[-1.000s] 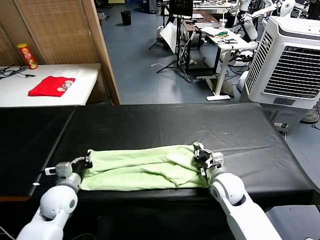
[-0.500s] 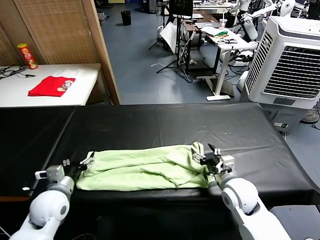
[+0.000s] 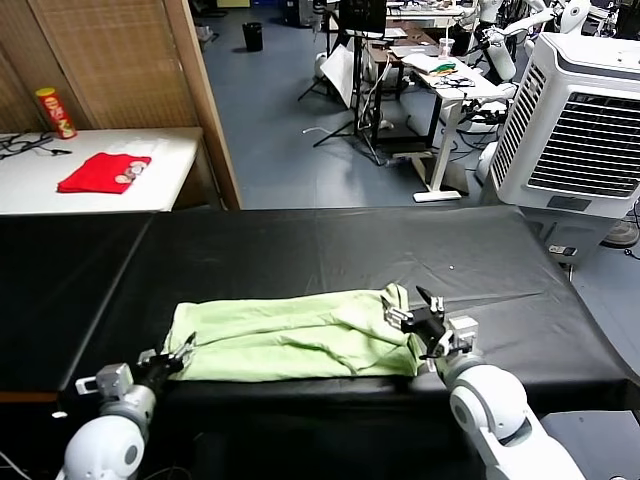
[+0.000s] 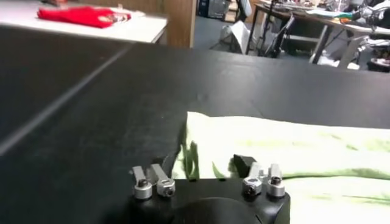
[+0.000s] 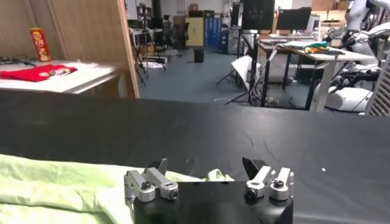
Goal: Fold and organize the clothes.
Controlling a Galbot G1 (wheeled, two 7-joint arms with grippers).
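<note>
Lying folded into a long strip on the black table (image 3: pixel 300 240): the green shirt (image 3: pixel 290 338). Hovering at its ends with fingers spread, gripping nothing: left gripper (image 3: pixel 175 357) and right gripper (image 3: pixel 420 318), just beside the cloth edges.

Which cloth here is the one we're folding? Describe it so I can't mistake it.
On the black table, look at the near edge: the shirt lies in a long folded strip between the left gripper and the right gripper. It is pale green; the other cloth, the red cloth, lies on the white table.
</note>
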